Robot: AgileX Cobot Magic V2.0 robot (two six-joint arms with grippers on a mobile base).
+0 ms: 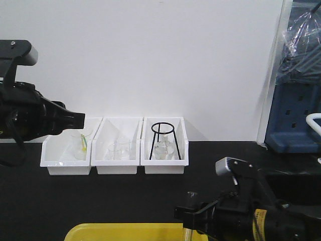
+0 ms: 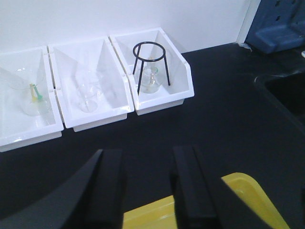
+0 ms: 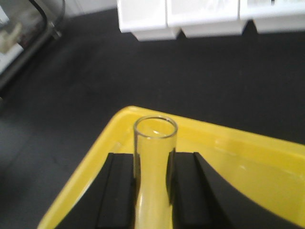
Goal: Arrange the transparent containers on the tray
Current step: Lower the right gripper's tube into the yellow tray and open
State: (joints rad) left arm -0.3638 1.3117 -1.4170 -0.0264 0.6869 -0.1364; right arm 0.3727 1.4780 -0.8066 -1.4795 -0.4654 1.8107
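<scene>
Between the right gripper's (image 3: pixel 153 164) black fingers (image 3: pixel 118 191) a clear glass tube (image 3: pixel 155 143) stands upright, clamped on both sides with its open rim up, over the yellow tray (image 3: pixel 238 162) near one corner. The left gripper (image 2: pixel 145 183) hangs parted and empty above the black table (image 2: pixel 228 119), facing three white bins (image 2: pixel 95 81).

A black surface (image 1: pixel 125 201) carries three white bins (image 1: pixel 117 163) side by side in a row left of centre. The yellow tray (image 1: pixel 125 232) lies at the bottom edge.
</scene>
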